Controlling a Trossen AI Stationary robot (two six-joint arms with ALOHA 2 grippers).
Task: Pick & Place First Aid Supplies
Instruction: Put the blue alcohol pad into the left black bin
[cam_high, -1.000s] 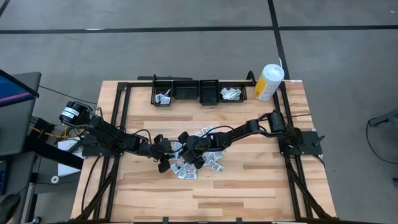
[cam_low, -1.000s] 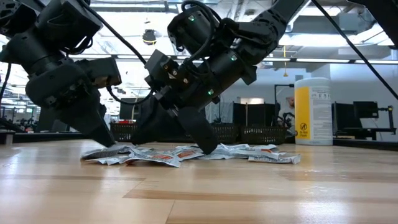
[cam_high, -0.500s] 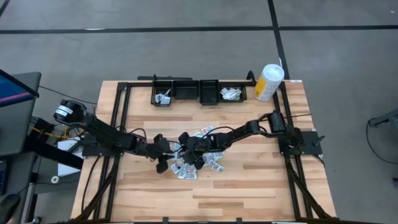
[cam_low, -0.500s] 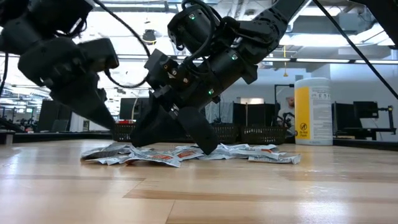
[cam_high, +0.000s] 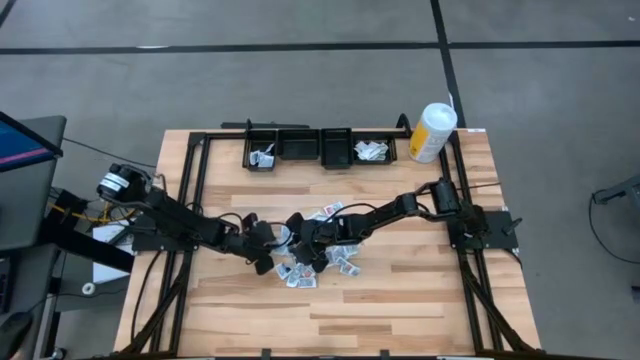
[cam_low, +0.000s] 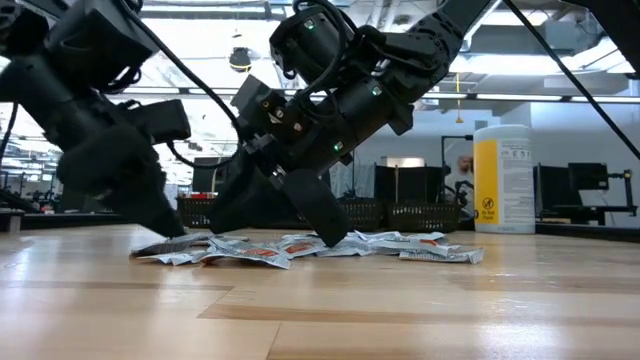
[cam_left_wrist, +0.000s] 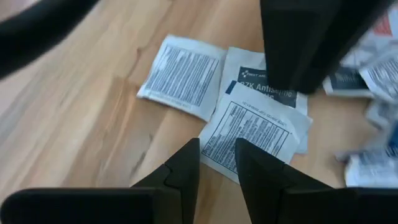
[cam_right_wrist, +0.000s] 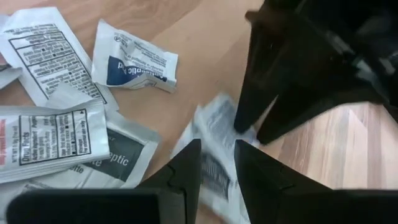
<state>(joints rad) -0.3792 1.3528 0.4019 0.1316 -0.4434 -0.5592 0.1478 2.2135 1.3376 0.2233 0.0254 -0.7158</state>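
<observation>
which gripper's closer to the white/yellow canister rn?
Right. The right gripper is in the packet pile at mid-table, diagonally down-left of the canister at the far right corner. The left gripper is farther left, at the pile's left edge.

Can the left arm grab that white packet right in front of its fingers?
Probably yes. The left gripper hangs just over the white packet with nothing between, though the right gripper crowds the pile close by.

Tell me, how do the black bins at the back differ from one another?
The left bin holds a few white packets, heaped at its near end. The right bin also holds packets, spread along it. The two middle bins look empty. All are black and stand in one row at the table's far edge.
</observation>
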